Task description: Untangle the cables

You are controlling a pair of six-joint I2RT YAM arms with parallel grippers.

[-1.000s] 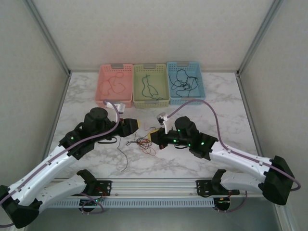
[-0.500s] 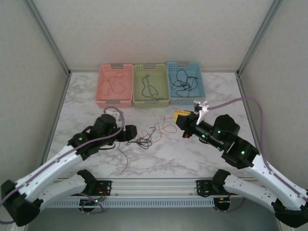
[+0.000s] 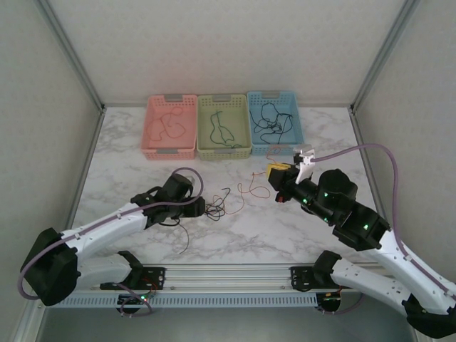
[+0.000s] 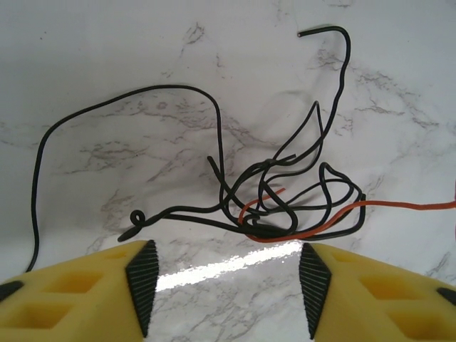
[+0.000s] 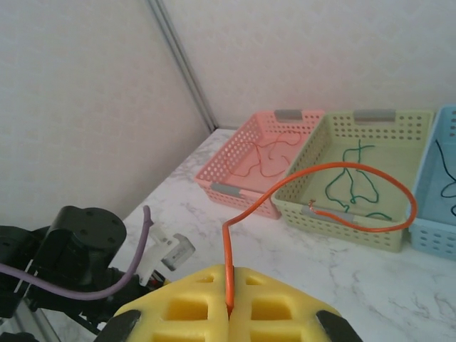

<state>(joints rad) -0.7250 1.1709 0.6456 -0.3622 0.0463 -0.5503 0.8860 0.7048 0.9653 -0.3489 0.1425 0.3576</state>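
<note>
Black cable, red-orange cable — white marble table, grey-veined.

Marbled table, pale, perhaps papered walls

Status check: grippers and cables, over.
Right gripper shut on red-orange cable. Left gripper open, above black cable tangle. Red-orange cable threads through that tangle.
</note>
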